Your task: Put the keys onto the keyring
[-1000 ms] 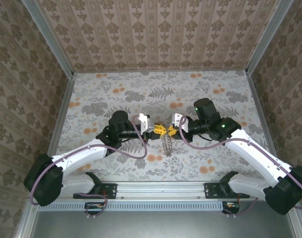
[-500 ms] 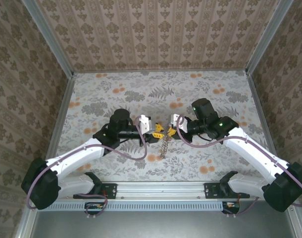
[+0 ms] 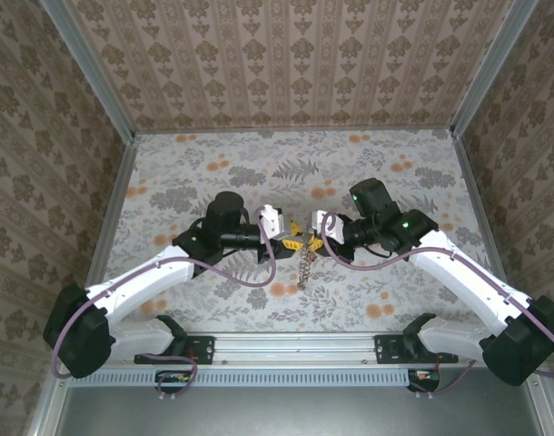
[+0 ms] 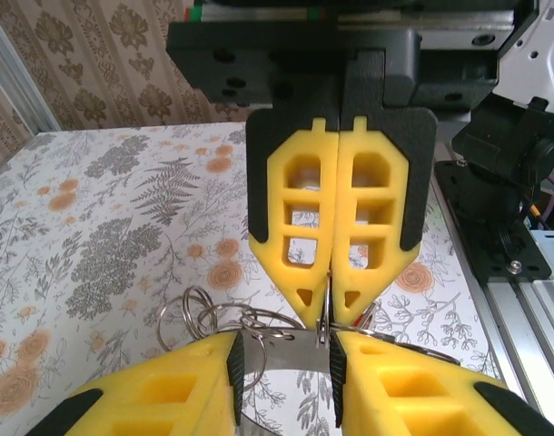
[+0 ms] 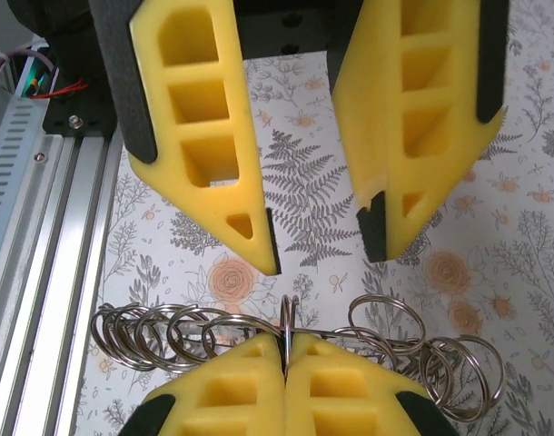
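The two arms meet nose to nose over the middle of the floral-printed desk (image 3: 213,163), a little nearer its near edge than its far one. The right end effector (image 5: 286,350) is clamped tight. Its two yellow fingers press flat against each other, with one silvery ring of the chain of split rings (image 5: 168,331) pinched edge-on between the tips. To either side of that pinch the linked rings fan out: a row of overlapping loops runs off toward the aluminium rail (image 5: 41,227) on one side, and a looser cluster sits on the other.

The left end effector (image 5: 318,245) faces it from the opposite direction with its jaws apart at a moderate, fairly narrow gap. From the right wrist camera, its fingertips (image 5: 268,245) sit just beyond the chain with patterned desk showing between them, and they grip nothing. From the left wrist camera, a stretch of metal ring crosses the gap between its own yellow fingers. The closed tips of the other end effector sit directly ahead, touching or nearly touching that ring.

In the overhead view the chain hangs from the meeting point as a short silvery strand trailing toward the near edge. I cannot tell whether its lower end touches the desk.
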You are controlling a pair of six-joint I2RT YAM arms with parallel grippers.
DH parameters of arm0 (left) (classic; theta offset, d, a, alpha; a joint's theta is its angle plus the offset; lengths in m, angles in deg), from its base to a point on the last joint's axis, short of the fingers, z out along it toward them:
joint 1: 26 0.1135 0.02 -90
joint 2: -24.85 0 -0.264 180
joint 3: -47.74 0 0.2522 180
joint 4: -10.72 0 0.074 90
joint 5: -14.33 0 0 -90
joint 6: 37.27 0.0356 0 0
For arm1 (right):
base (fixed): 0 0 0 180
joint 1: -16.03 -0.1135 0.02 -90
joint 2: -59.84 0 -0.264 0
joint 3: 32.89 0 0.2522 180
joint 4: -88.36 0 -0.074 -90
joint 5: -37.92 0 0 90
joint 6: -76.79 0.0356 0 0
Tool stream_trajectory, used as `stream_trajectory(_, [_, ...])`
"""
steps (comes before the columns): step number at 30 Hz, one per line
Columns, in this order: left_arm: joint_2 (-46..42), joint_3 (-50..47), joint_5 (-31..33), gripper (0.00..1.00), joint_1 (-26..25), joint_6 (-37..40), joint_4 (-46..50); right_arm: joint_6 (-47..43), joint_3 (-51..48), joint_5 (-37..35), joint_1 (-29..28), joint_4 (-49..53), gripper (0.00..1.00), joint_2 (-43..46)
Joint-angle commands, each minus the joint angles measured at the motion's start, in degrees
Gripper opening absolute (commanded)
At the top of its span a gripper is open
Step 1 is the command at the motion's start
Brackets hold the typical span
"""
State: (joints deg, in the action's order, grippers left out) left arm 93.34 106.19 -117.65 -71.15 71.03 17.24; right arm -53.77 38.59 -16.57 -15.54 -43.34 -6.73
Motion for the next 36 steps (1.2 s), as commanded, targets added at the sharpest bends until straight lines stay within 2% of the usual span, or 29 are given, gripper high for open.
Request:
stream_trajectory(1, [0.87, 1.95, -1.37, 0.33, -0.79, 1.05, 0.48, -1.19, 2.16, -0.01, -0.51, 0.88, 0.00, 0.03])
stream_trajectory(11, [3.95, 3.85, -0.97, 0.27, -2.84, 3.16, 2.66, -0.32, 2.01, 0.53, -0.61, -0.25, 0.00, 0.29])
stream_trajectory(13, [4.11, 3.95, -0.43, 0.20, -2.93, 3.47, 2.91, -0.14, 2.01, 0.77, -0.60, -0.33, 0.00, 0.38])
stream_trajectory(15, [3.98, 4.06, -0.25, 0.03, -3.00, 3.89, 2.95, 0.00, 2.03, 0.88, -0.60, -0.27, 0.00, 0.38])
stream_trajectory(16, [3.86, 4.09, -0.51, 0.00, -3.01, 4.29, 3.07, -0.05, 1.97, 0.83, -0.60, -0.35, 0.00, 0.47])
stream_trajectory(20, [2.92, 3.27, 0.57, 0.00, -3.07, 4.74, 1.67, 0.78, 1.29, 1.09, -0.44, -1.26, 0.00, 1.15])
stream_trajectory(23, [1.42, -0.23, 0.30, 0.00, -2.42, 0.96, -5.72, 2.41, -0.57, 2.73, 0.86, -3.42, 0.09, 2.70])
stream_trajectory(27, [0.51, -5.86, -2.32, 0.00, -0.04, -8.17, -22.65, 6.13, -4.40, 6.01, 3.48, -8.93, 0.22, 5.41])
stream_trajectory(31, [0.73, -8.74, -4.52, 0.00, 0.88, -12.70, -31.82, 8.54, -6.19, 8.00, 4.74, -11.38, 0.26, 6.66])
stream_trajectory(36, [1.55, -10.47, -5.95, 0.00, 1.32, -15.85, -38.48, 9.59, -6.22, 9.48, 5.11, -12.53, 0.25, 6.55])
